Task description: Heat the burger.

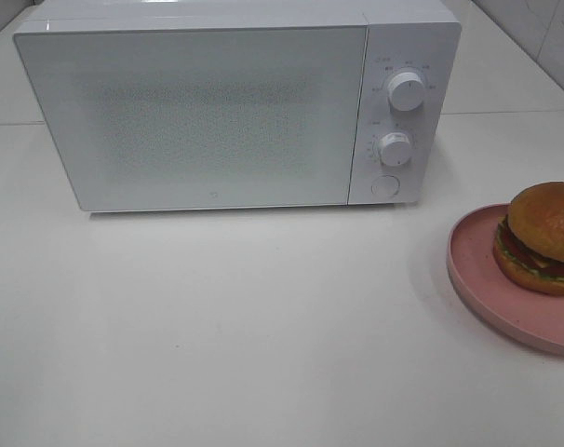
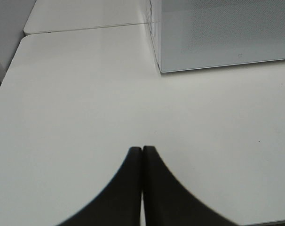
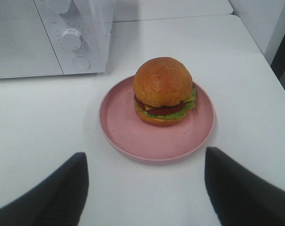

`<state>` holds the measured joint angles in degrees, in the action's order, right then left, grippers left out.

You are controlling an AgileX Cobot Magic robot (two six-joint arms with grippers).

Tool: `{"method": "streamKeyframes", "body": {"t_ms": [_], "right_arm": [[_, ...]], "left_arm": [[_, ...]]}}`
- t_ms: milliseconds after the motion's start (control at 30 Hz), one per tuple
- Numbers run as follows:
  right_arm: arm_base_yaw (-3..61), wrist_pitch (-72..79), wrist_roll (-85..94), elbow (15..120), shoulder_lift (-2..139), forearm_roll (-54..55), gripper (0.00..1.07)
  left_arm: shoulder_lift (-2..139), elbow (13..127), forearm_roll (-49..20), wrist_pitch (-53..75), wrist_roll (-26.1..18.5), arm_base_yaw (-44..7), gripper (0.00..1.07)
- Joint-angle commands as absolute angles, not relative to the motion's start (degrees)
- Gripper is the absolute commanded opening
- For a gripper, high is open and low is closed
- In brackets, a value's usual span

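The burger [image 1: 544, 237], with a golden-brown bun, lettuce, tomato and cheese, sits on a pink round plate [image 1: 477, 270] at the right edge of the exterior view. It also shows in the right wrist view [image 3: 163, 91] on the plate [image 3: 133, 136]. My right gripper [image 3: 145, 181] is open, its dark fingers spread wide on the near side of the plate, apart from it. My left gripper [image 2: 142, 153] is shut and empty above bare table, near the microwave's left corner. The white microwave [image 1: 217, 102] stands at the back with its door closed.
The microwave has two round knobs [image 1: 406, 91] and a round button [image 1: 384, 186] on its right panel. The white table [image 1: 245, 335] joins a second table behind. A wall shows at the far right in the right wrist view.
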<state>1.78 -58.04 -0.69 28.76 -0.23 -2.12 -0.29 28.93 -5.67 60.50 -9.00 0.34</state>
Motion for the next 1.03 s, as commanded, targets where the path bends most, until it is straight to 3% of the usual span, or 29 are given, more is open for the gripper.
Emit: {"method": "streamKeyframes", "body": {"t_ms": [33, 1033], "right_arm": [[1.78, -57.24, 0.00, 28.53, -1.66, -2.12, 0.66], [1.78, -57.24, 0.00, 28.53, -1.66, -2.12, 0.66]], "left_arm": [[-1.78, 28.88, -5.50, 59.64, -8.54, 0.23, 0.00], [-1.78, 28.88, -5.50, 59.64, -8.54, 0.23, 0.00]]}}
